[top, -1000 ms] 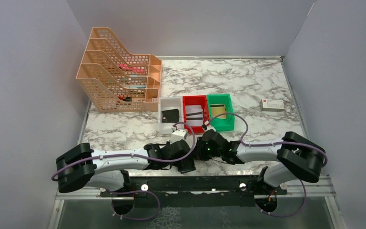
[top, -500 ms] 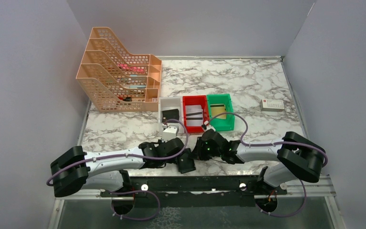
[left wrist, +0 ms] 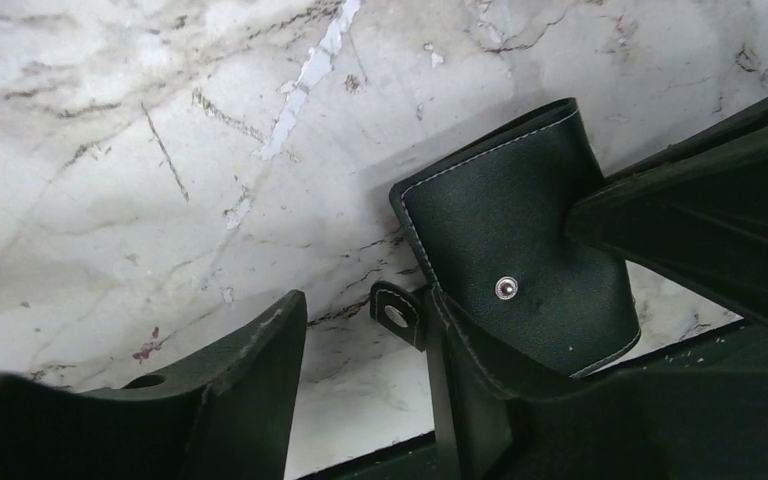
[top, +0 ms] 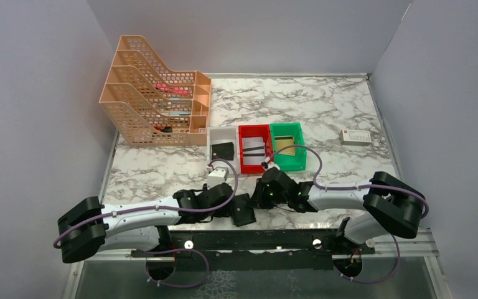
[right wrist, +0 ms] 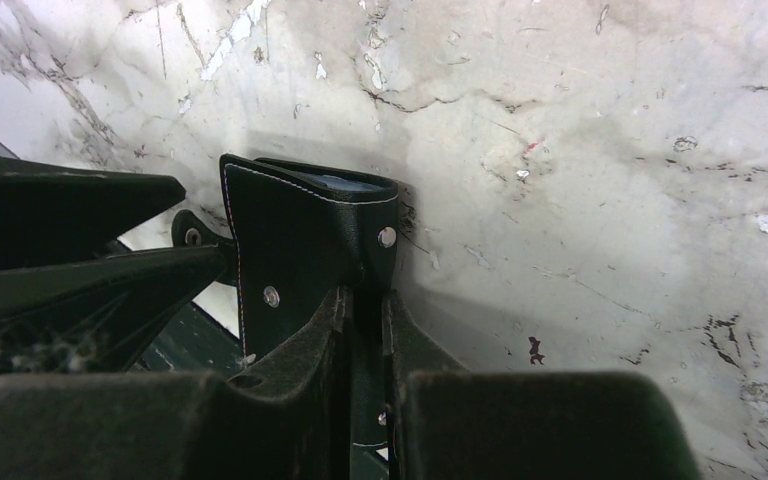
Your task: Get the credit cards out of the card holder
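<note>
The black card holder (top: 244, 210) is near the table's front edge between my two grippers. My right gripper (right wrist: 368, 300) is shut on one flap of the card holder (right wrist: 300, 240), which lies flat on the table; a blue-grey strip shows in its top opening. My left gripper (left wrist: 380, 400) is open, with bare table between its left finger (left wrist: 245, 390) and the card holder (left wrist: 510, 250), which lies against its right side. A snap tab (left wrist: 397, 315) hangs off the holder. A tan-gold credit card (top: 286, 151) lies in the green bin (top: 288, 132).
A peach tiered tray rack (top: 155, 93) stands at the back left. A white bin (top: 222, 137) holds a small black square piece, and a red bin (top: 254, 131) holds whitish cards with dark stripes. A white box with a red mark (top: 355, 137) lies at the right. A black rail (top: 249, 240) runs along the front edge.
</note>
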Available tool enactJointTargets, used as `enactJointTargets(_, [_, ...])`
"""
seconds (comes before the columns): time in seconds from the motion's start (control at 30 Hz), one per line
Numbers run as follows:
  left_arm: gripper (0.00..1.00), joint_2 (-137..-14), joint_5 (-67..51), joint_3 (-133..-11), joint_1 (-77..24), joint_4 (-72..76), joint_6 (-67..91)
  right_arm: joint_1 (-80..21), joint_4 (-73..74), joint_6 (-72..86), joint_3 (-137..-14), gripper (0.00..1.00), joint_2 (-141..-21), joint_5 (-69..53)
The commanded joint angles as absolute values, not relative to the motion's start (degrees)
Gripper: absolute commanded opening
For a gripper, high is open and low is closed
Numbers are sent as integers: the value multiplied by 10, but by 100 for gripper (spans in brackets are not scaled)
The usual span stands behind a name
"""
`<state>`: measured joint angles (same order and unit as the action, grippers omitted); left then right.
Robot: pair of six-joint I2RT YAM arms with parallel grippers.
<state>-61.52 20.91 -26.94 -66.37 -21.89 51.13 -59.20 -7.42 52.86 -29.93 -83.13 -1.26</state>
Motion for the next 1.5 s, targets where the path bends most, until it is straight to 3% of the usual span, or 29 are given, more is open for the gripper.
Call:
enactJointTargets(0.0, [46,-614,187,-257,-663,-208,547,-597,41,498,-282,7,-844,-7])
enactJointTargets(0.1, [37,-614,185,-256,-663,-211,551,-596,39,498,-282,7,-846,-9])
enactJointTargets(0.33, [1,-602,179,-259,-663,-211,545,-597,31,498,-284,9,-838,-21])
enactJointTargets(0.37, [0,-598,179,-259,-663,-208,541,-597,26,495,-283,10,-833,-27])
enactJointTargets(0.47, [0,-576,176,-263,-663,-194,528,-597,17,485,-285,13,-807,-36])
enactJointTargets(0.6, [0,-530,176,-270,-663,-176,512,-597,38,471,-295,29,-757,-23])
enactJointTargets(0.8, [0,-485,149,-279,-663,-133,487,-596,121,465,-304,44,-674,47])
enactJointTargets(1.1, [0,-594,99,-344,-681,-53,455,-596,266,530,-274,70,-518,202])
enactJointTargets(1.47, [0,-593,133,-367,-690,-31,459,-596,252,560,-206,75,-400,159])
